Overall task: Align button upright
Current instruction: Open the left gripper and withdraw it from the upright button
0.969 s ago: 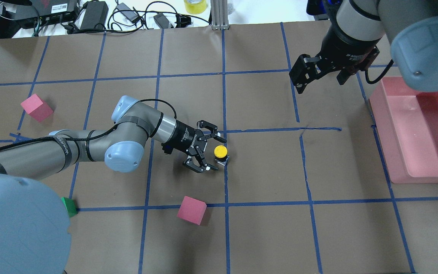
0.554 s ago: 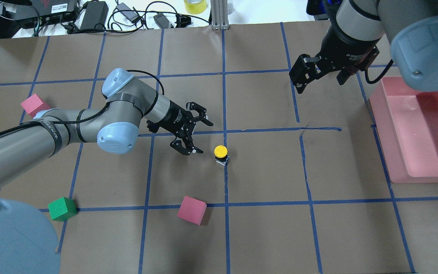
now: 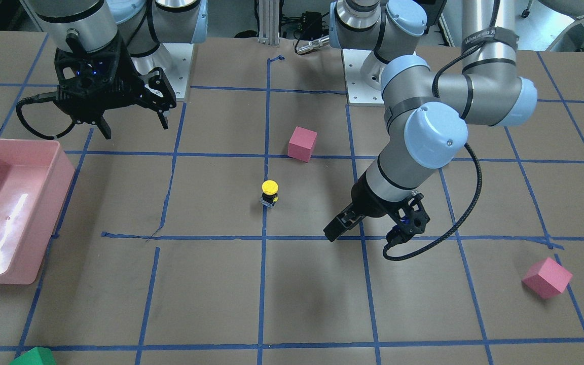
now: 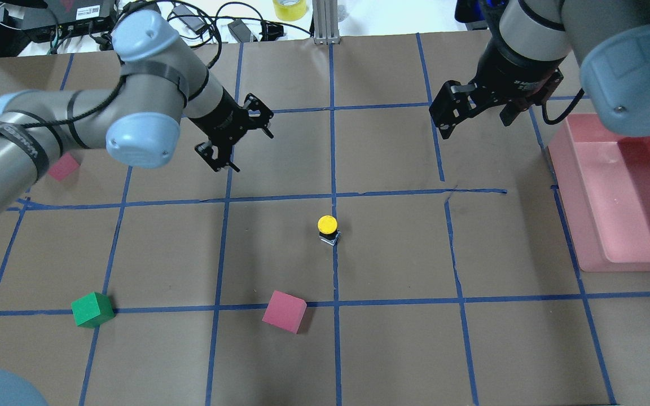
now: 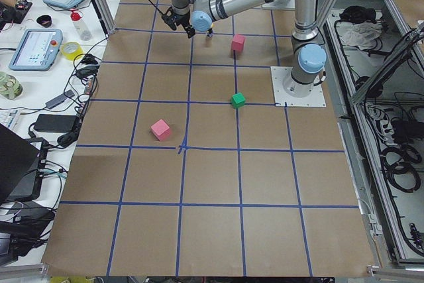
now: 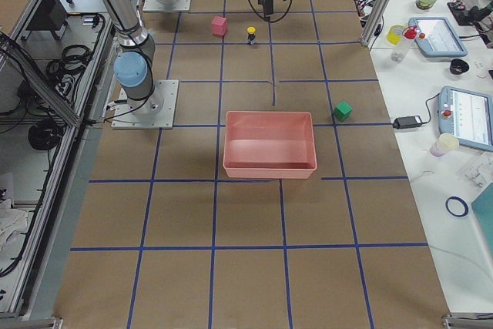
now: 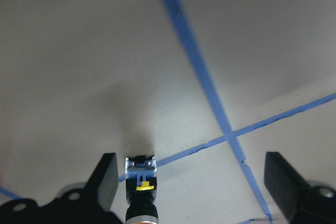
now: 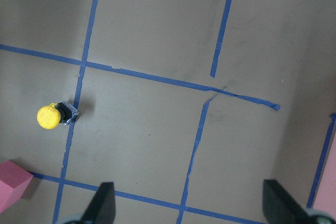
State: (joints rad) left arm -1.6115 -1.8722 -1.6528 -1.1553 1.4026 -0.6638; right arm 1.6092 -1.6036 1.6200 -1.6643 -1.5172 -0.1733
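Plainly, the button (image 4: 328,228) stands upright on the matte brown paper covering the table (image 4: 392,349), with its round yellow mushroom cap uppermost, the black cylindrical body beneath, and the grey-metal base sitting on a blue tape line. Nothing touches it. The left gripper (image 4: 254,152) hangs well apart from it, its black fingers spread wide (the left wrist view shows the button small between them, far below). The right gripper (image 4: 474,127) is likewise spread and holds nothing, near the pink tray (image 4: 573,197). That tray is a smooth, glossy rectangular tub with rounded corners, and its floor catches a streak of light. Two blocky pink cubes (image 4: 284,311) (image 4: 64,167) and two green cubes (image 4: 92,309) lie scattered on the paper.
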